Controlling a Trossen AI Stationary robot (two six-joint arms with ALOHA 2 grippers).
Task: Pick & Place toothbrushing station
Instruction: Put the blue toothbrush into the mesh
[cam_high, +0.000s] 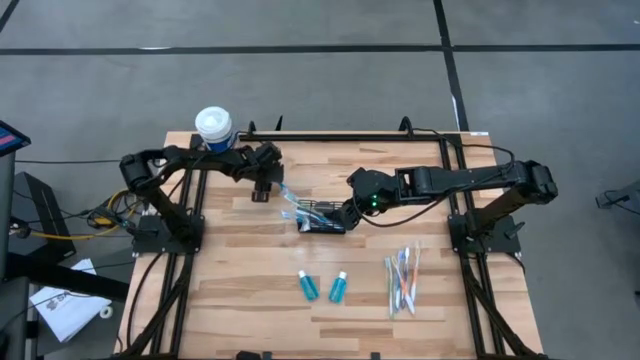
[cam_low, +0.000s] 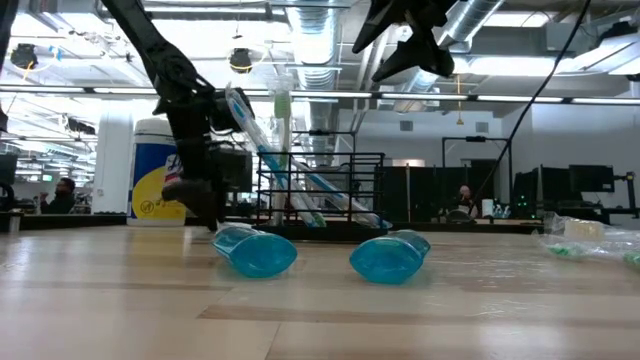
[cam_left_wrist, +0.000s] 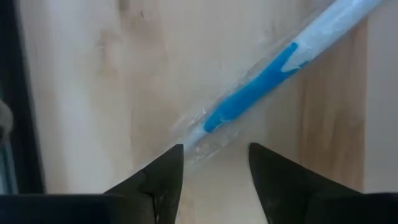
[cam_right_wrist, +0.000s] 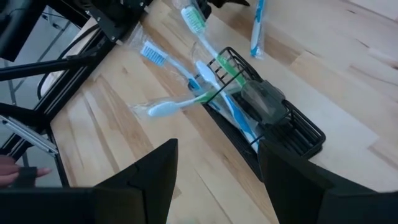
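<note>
- My left gripper (cam_high: 266, 190), jaws apart, sits beside the basket (cam_high: 322, 219); a toothbrush (cam_left_wrist: 261, 93) slants across them.
- My right gripper (cam_high: 345, 213), open, hovers over the basket.

Robotics lab, exposed ceiling ducts (cam_low: 320, 40), monitors (cam_low: 575, 182), wooden table (cam_low: 320, 300)
</note>
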